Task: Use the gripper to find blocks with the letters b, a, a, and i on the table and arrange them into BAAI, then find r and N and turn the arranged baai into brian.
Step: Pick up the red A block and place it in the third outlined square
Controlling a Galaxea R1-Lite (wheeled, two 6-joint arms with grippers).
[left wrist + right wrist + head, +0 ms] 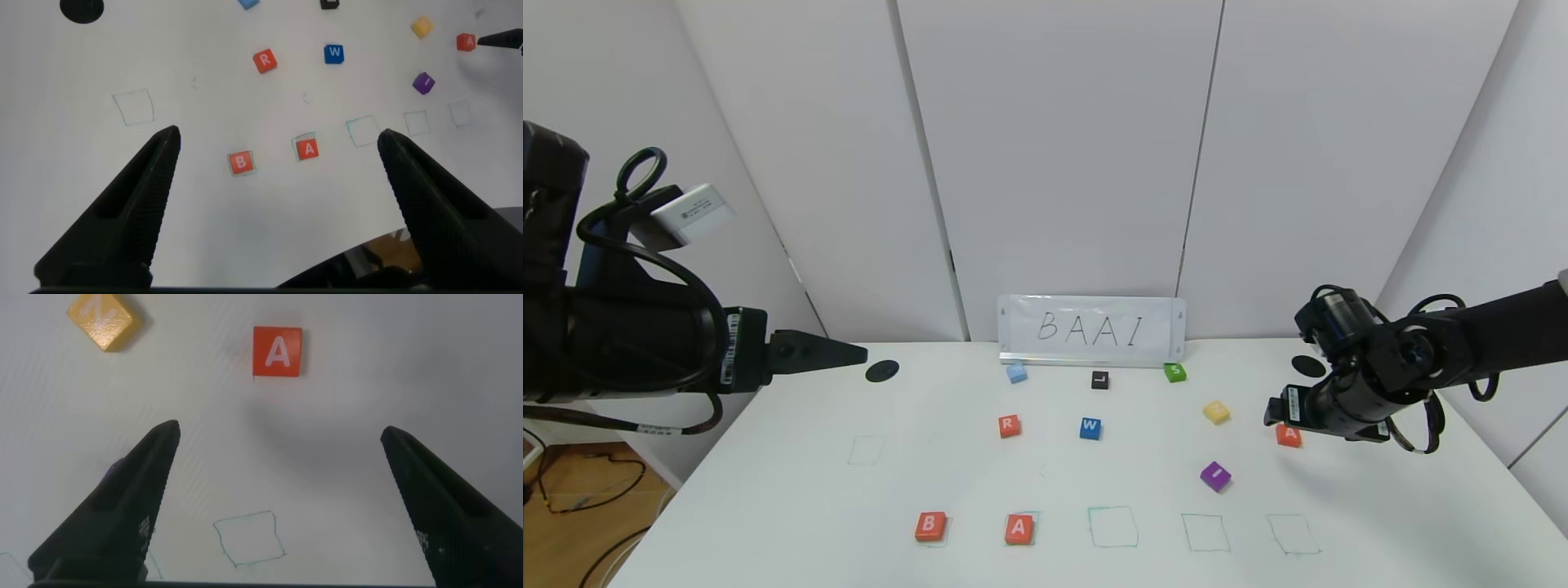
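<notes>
While two orange-red blocks, a B block [930, 527] and an A block [1018, 529], are seen side by side at the near edge of the bench [768, 490], each on a faint green drawn square, three more green squares to their right are left bare. A second orange-red A block [1289, 435] is found far to the right, just beside the right gripper [278, 506], whose fingers are spread wide and held above the bench with nothing between them. In the right wrist view this A block is seen ahead of the open fingers, not touched by them. The purple I block [1215, 475] is placed between that A and the row of squares, tilted slightly. The R block [1009, 425] is set near the middle of the bench, with a blue W block [1090, 428] just to its right. A yellow block [1216, 412] is seen near the second A; its letter cannot be read. Farther back, a light blue block [1016, 373], a black L block [1100, 380] and a green S block [1174, 372] are lined up before a white sign [1092, 328] lettered BAAI. The left gripper [278, 163] is held high over the bench's left side, its fingers spread apart and empty.
</notes>
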